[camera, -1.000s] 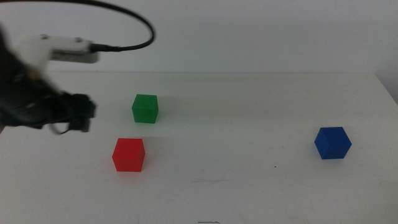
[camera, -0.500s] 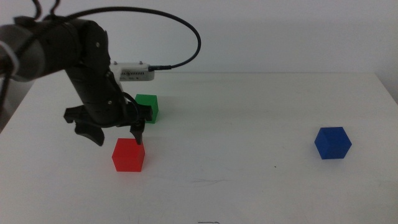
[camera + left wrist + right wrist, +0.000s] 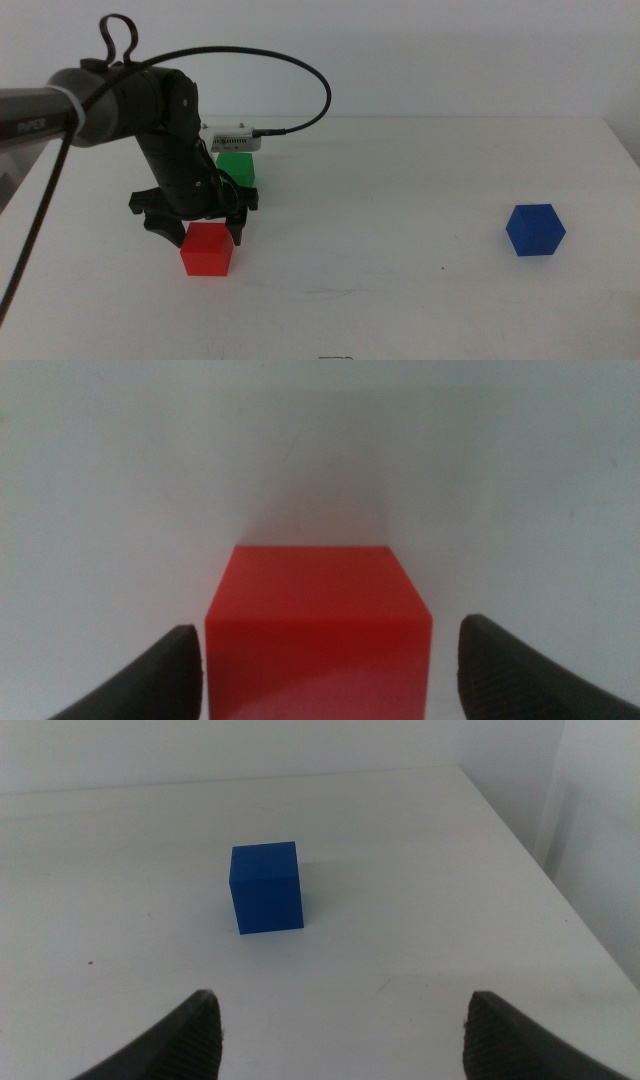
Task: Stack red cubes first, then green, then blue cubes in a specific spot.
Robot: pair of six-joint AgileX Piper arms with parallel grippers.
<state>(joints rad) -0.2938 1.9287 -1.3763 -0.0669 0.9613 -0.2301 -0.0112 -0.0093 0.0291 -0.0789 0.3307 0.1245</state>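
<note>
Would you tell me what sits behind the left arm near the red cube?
The green cube stands behind the left gripper, its lower part covered by the arm. The open jaws straddle the red cube, not touching yet.

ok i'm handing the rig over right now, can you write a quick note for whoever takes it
Left pincer: open, lowered around the red cube, jaws on either side, not closed on it.
Right pincer: open, waiting out of the middle view, facing the blue cube from a short way off.
Green cube: on the table just behind the left arm.
Blue cube: alone on the table's right side.
Done: nothing stacked; all three cubes sit apart on the white table.
Left: grip and place red, then green on it, then blue on top.
</note>
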